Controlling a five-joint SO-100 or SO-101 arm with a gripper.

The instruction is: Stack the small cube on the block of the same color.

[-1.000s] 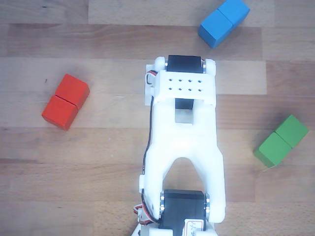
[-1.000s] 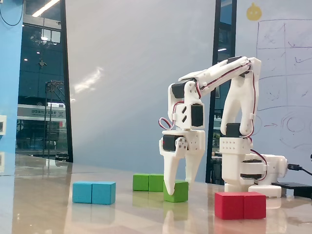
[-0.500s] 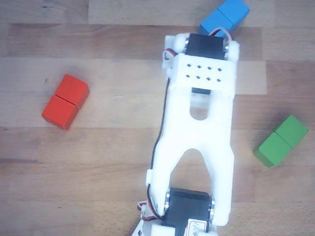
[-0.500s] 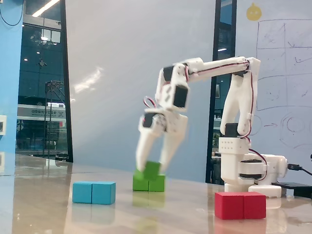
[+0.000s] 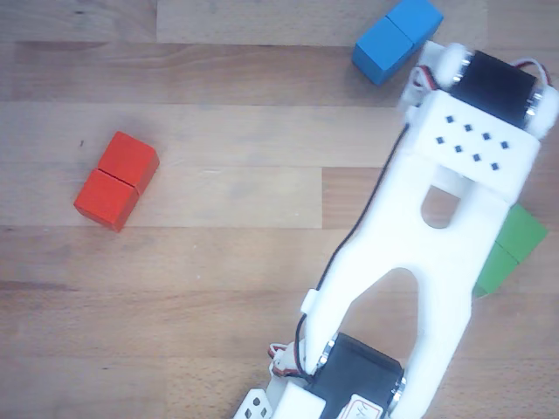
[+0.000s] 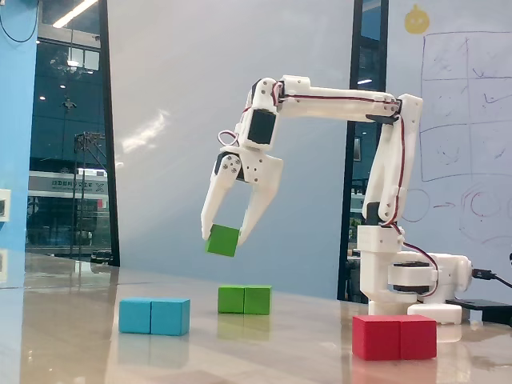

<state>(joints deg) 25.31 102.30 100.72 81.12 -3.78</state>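
Small green cube held aloft over the table.

In the fixed view the gripper pinched the small cube between its fingertips, tilted, well above and slightly left of the green block resting on the table.

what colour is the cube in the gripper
Green; the cube held by the gripper shows best in the fixed view.

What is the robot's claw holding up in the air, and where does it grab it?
The gripper holds the small green cube in the air, above the table. Its two fingertips pinch the cube's opposite sides near the top, one on each side.
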